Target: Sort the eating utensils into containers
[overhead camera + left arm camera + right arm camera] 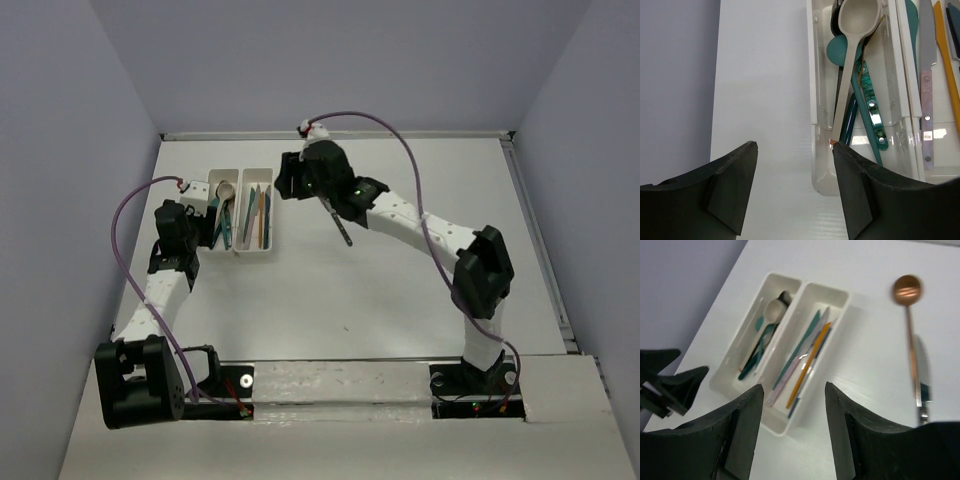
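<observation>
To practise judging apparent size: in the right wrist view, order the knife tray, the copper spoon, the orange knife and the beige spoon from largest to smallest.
1. knife tray
2. copper spoon, blurred and perhaps nearer the camera, so this rank is unsure
3. orange knife
4. beige spoon

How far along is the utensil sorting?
Mostly sorted: spoons lie in the left white plastic tray, knives in the right white tray. The left gripper and right gripper are open, holding nothing. Remaining: a copper spoon and what looks like a silver knife outside the trays.

2 wht trays (256, 252), 1 copper spoon (906, 290)
</observation>
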Tool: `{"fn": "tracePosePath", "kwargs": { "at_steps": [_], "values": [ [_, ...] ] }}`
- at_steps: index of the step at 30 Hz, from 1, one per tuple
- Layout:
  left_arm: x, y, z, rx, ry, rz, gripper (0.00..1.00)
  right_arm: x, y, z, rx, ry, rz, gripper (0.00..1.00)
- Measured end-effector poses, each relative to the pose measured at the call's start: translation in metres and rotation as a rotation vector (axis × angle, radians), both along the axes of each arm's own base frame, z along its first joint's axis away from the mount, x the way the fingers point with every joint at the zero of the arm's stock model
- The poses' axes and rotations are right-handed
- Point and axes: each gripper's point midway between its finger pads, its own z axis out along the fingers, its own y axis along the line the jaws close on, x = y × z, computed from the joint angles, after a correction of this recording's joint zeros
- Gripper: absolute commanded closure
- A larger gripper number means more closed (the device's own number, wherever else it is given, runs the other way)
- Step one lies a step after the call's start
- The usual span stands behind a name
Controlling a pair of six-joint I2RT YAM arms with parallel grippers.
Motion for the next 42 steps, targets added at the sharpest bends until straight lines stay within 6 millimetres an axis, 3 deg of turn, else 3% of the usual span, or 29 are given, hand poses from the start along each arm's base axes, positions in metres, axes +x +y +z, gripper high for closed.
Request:
{"fn": "tracePosePath", "kwargs": {
  "at_steps": [3,5,8,10,13,17,24,31,34,35,38,42],
  "values": [
    [0.0,-0.003,0.002,-0.005,-0.007,-0.013,0.25,0.03,-0.056,0.021,-0.016,-0.005,-0.088,0.32],
    [0.0,-0.004,0.004,-0.008,-0.013,-0.02,0.25,0.053,-0.1,0.003,-0.074,0.046,-0.175,0.3],
    [0.001,-0.005,0.005,-0.011,-0.016,-0.028,0.25,0.068,-0.155,-0.064,-0.201,0.192,-0.264,0.29],
    [0.001,-0.006,0.005,-0.012,-0.016,-0.03,0.25,0.06,-0.17,-0.112,-0.3,0.298,-0.267,0.29],
    [0.001,-0.006,0.005,-0.014,-0.016,-0.033,0.25,0.045,-0.171,-0.162,-0.402,0.403,-0.227,0.29],
    [0.001,-0.007,0.005,-0.015,-0.016,-0.035,0.25,0.024,-0.165,-0.198,-0.478,0.485,-0.156,0.3],
    [0.001,-0.009,0.005,-0.02,-0.017,-0.047,0.25,0.018,-0.158,-0.203,-0.504,0.492,-0.109,0.35],
    [0.001,-0.01,0.004,-0.022,-0.017,-0.052,0.25,0.03,-0.149,-0.209,-0.554,0.474,-0.115,0.39],
    [0.001,-0.01,0.003,-0.022,-0.015,-0.052,0.24,0.034,-0.147,-0.21,-0.572,0.471,-0.127,0.54],
    [0.0,-0.01,0.001,-0.023,-0.011,-0.052,0.24,0.036,-0.147,-0.21,-0.573,0.469,-0.133,0.71],
    [-0.002,-0.01,-0.002,-0.024,-0.003,-0.052,0.24,0.039,-0.149,-0.21,-0.577,0.461,-0.155,0.97],
    [-0.002,-0.01,-0.002,-0.024,-0.003,-0.052,0.24,0.042,-0.151,-0.208,-0.571,0.458,-0.189,1.0]
  ]
}}
